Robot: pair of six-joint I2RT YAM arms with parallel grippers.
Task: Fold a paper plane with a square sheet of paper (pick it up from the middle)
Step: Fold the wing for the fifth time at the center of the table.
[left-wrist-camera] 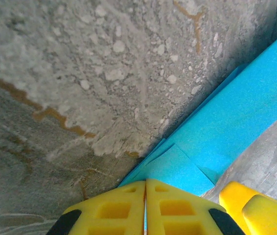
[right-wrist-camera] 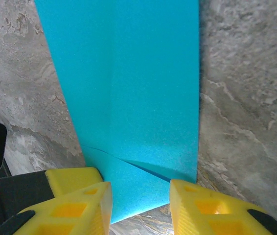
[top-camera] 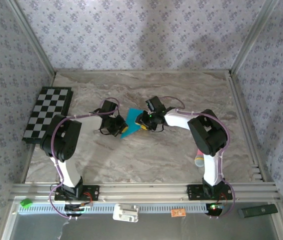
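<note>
Partly hidden, teal paper, edge clamped inside shut left jaws.

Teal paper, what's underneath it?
The marble tabletop shows on both sides of the teal paper, so it runs beneath. The patch directly under the sheet is covered, and whether the paper touches it cannot be told.

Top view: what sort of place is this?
Probably a lab robot test cell, not a home: aluminium frame posts around patterned backdrop walls, with a left arm and right arm bolted to a rail at the near edge of the table.
</note>
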